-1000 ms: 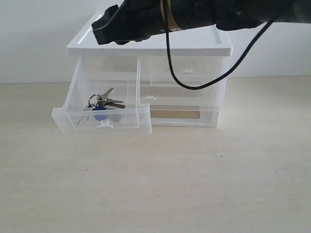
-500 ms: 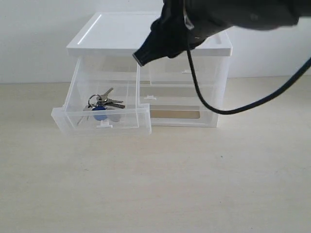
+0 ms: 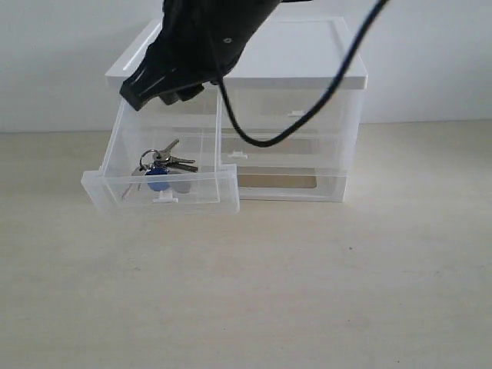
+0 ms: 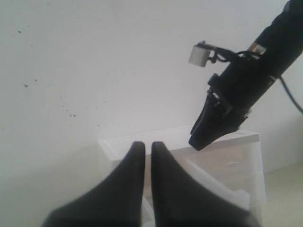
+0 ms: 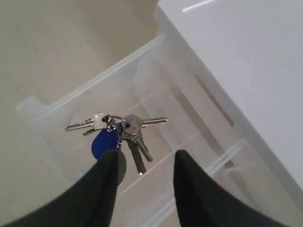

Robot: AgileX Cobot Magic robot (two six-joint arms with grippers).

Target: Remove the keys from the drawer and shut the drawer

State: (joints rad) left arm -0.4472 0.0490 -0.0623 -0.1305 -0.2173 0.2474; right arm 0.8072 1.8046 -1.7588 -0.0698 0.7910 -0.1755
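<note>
- Exterior view has the drawer (image 3: 201, 187) pulled out toward 6 o'clock from the cabinet (image 3: 307, 69). It sits in the upper row, on the cabinet's 9 o'clock side, and the cabinet stands on the table (image 3: 307, 292).
- The keys (image 3: 163, 171) lie on the drawer floor close behind its front. The blue tag (image 3: 157, 183) is at 6 o'clock of the bunch and the blades fan out between 1 and 3 o'clock.
- The right tool (image 3: 160, 94) hangs at 12 o'clock of the keys, above the open drawer and not touching it. Its wrist view shows the fingers (image 5: 106, 189) apart with nothing between them, and the bunch just ahead of the gap.
- The left tool (image 4: 147, 150) is held high and well away. Its fingers are drawn almost together, with only a sliver between them, and it holds nothing.
- The step in hand looks like lowering the right tool into the drawer for the grasp.
- To do it well, centre the gap over the ring (image 5: 117, 120), where the keys join, not over one loose blade.
- Keep both fingers inside the walls on the way down, since a drawer this light would probably shift if knocked.
- Close only once the fingertips reach the floor, as flat keys are likely to slip from a high pinch.
- Lift straight toward 12 o'clock until the dangling bunch clears the front.
- Closing then calls for a level push on the handle (image 3: 165, 197).
</note>
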